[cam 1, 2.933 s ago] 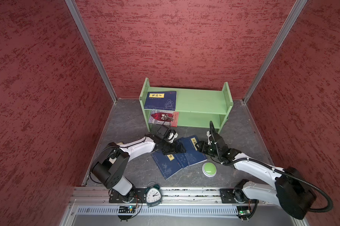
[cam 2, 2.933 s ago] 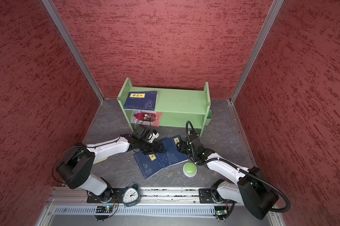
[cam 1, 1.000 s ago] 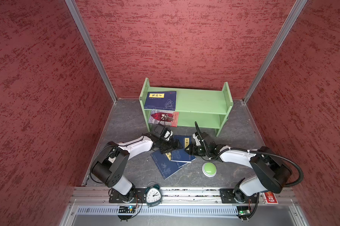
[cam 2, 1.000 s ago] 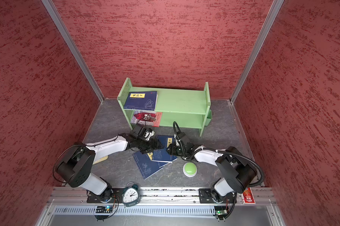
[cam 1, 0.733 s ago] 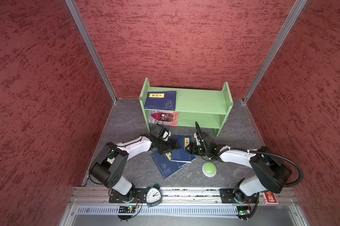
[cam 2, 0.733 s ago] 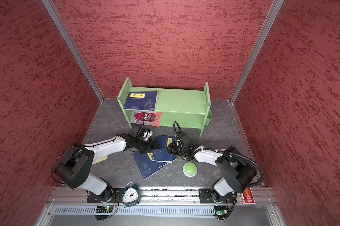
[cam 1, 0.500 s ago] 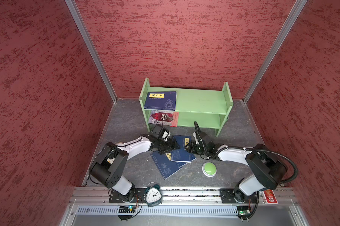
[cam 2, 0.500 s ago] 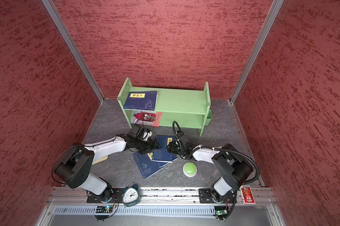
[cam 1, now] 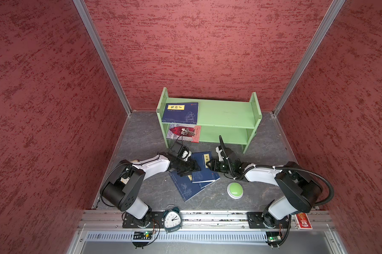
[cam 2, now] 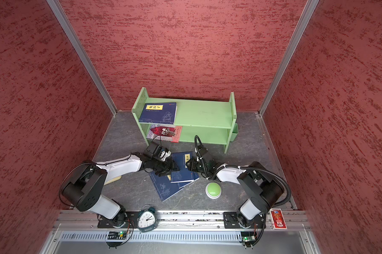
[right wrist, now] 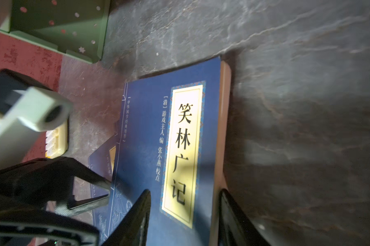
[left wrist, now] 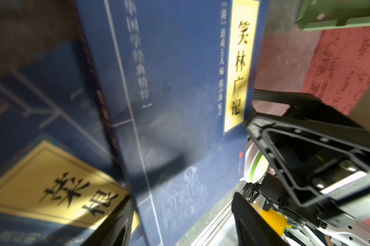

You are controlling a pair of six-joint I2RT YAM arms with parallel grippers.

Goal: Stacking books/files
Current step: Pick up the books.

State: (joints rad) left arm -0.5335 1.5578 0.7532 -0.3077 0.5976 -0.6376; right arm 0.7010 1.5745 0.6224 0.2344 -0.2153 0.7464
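**Slid left onto the pile: top book bracketed from both sides**

Slid leftward since the earliest frame, onto its neighbours: top navy book (cam 1: 200,158), once spread out further right. Lies flat on the counter (cam 1: 146,140) now, on the near side of the shelf (cam 1: 225,114), overlapping the near-left navy book (cam 1: 185,188) and askew to it.

Bracketed at opposite edges: left end effector (cam 1: 191,169) at the left edge, right end effector (cam 1: 210,165) at the right edge, reached further left than before. From the left wrist, jaws apart across a stretch of blue cover, with no clamp evident. From the right wrist, jaws likewise apart, one finger over the cover beside the yellow label, its mate just outside the page edge, pinching nothing that shows. Probably so placed to trap the book between two stops and nudge it square, rather than to lift it.

Elsewhere: shelved navy book (cam 1: 180,112), flat at the left end of the top shelf, and red-and-white book (cam 1: 182,132) on the lower shelf beneath it. Likely the destination, hence the pile's place just in front. Left to do, by the look of it: squaring the pile and carrying it across.
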